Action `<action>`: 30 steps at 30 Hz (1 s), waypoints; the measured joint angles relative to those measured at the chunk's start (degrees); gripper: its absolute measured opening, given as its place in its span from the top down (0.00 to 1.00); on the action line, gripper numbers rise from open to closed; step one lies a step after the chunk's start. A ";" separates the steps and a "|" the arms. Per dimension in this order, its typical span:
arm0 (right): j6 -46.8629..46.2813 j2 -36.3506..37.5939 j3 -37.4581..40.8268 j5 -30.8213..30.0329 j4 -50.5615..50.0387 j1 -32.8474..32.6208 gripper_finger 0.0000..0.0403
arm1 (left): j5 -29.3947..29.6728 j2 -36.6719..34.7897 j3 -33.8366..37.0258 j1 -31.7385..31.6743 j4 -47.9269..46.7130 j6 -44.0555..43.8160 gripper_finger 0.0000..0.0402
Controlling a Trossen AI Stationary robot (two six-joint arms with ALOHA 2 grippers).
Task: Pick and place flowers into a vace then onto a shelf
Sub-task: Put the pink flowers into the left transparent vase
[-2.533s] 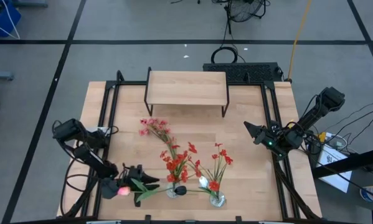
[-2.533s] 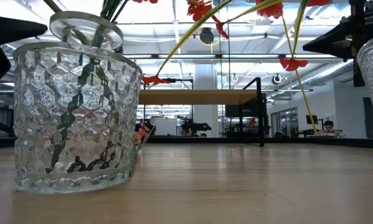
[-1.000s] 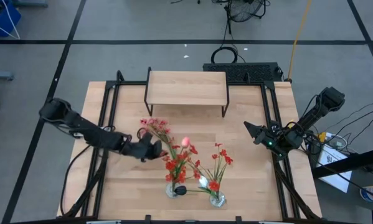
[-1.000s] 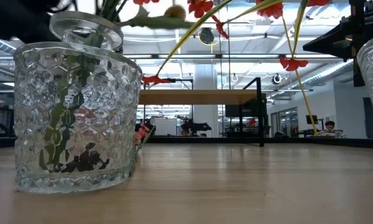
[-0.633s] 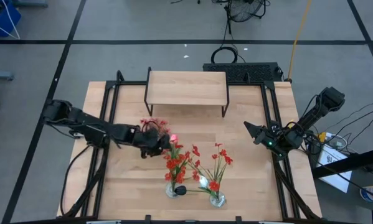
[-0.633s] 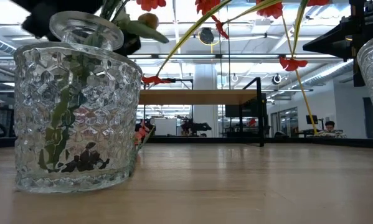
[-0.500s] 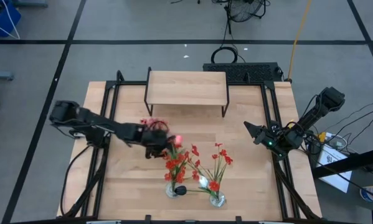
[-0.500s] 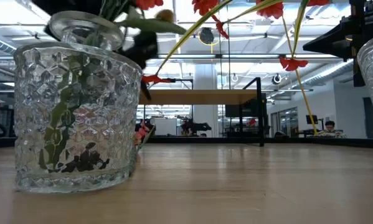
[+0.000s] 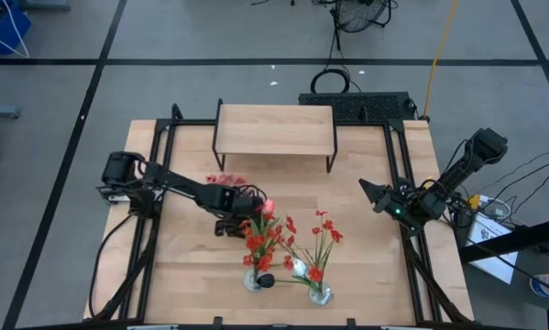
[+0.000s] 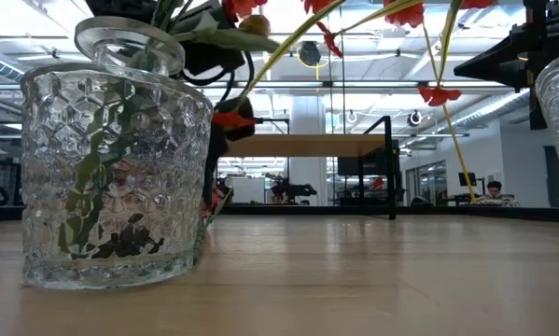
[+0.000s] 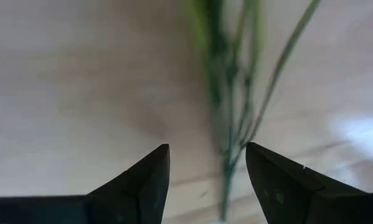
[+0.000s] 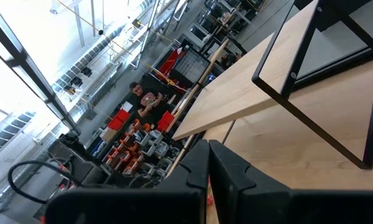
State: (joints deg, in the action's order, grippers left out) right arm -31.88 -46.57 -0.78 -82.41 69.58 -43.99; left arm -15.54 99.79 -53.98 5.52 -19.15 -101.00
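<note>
A glass vase near the table's front edge holds red flowers and a stem with a pink bud. A second vase beside it holds more red flowers. My left gripper points steeply down beside the first bunch. It is open, and blurred green stems run between and beyond its fingertips. Loose pink flowers lie on the table, partly under the left arm. The shelf stands at the far edge. My right gripper waits shut at the right.
Black rails run along the table's left and right sides. The shelf's black legs stand close to my right gripper. A person shows in the room beyond the table. Bare wood lies right of the vases.
My left gripper has gone toward the table's far edge, up to the bunch in the first vase, and has tipped more steeply downward. The pink bud has moved from the front left to the top of that bunch.
</note>
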 joint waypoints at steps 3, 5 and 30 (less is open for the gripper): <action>0.01 0.00 0.00 0.00 0.00 0.01 0.99 | 0.51 -0.02 -0.02 -0.96 3.14 -0.23 0.47; 0.00 0.02 0.00 0.00 0.00 0.01 0.99 | 0.59 -0.02 -0.04 -0.92 3.68 -0.96 0.47; -0.33 0.01 -0.02 0.01 -0.22 0.01 0.99 | -7.58 7.07 -0.13 -3.38 2.27 14.91 0.95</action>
State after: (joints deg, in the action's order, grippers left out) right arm -32.21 -46.56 -0.80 -82.40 69.36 -43.98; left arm -23.13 106.86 -54.10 2.15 -16.88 -86.09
